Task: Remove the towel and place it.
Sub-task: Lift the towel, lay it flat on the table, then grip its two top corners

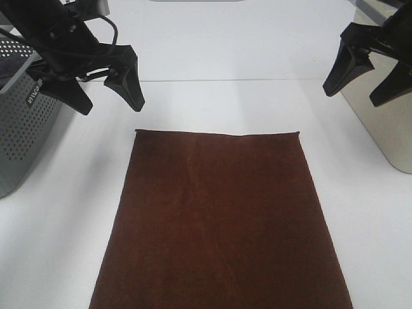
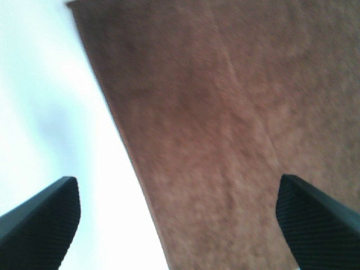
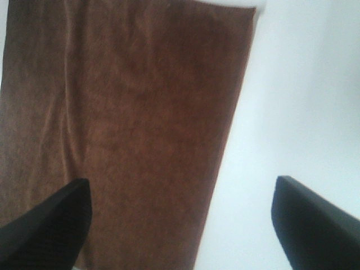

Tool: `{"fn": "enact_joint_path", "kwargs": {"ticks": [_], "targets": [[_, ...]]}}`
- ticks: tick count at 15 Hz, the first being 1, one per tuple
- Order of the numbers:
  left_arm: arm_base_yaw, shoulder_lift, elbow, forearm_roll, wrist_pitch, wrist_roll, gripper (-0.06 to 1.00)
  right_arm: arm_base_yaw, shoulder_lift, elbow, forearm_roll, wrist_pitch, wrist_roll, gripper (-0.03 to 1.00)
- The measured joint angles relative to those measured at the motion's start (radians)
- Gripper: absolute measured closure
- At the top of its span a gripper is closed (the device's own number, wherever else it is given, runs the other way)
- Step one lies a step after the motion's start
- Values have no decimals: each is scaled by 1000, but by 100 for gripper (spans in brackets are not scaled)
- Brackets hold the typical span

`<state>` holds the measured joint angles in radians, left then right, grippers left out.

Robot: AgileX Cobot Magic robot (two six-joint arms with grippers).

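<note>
The dark brown towel point(image 1: 219, 219) lies flat and spread out on the white table, reaching from the table's middle to the front edge of the view. It also shows in the left wrist view point(image 2: 236, 129) and the right wrist view point(image 3: 124, 124). My left gripper point(image 1: 109, 93) is open and empty, raised above the table behind the towel's far left corner. My right gripper point(image 1: 368, 80) is open and empty, raised at the far right, beyond the towel's far right corner. Neither touches the towel.
A grey perforated basket point(image 1: 22, 122) stands at the left edge, with something dark inside. A beige bin point(image 1: 386, 122) stands at the right edge. Bare white table point(image 1: 232, 106) lies behind the towel and along both its sides.
</note>
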<state>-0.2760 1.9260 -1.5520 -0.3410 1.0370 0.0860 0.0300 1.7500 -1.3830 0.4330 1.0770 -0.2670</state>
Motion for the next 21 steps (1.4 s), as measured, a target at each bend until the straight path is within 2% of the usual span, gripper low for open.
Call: {"fn": "enact_joint_path", "kwargs": {"ticks": [4,10,21], "targets": [[86,174,-161,5,-1,2,8,0,190,-229,-48,18,20,13],[95,434,-405,-49,33,46,8,0,407,-351,-52,8,19,13],[95,544,-425,-123,28,95,8,0,597,-354,-43,-92,11,13]]}}
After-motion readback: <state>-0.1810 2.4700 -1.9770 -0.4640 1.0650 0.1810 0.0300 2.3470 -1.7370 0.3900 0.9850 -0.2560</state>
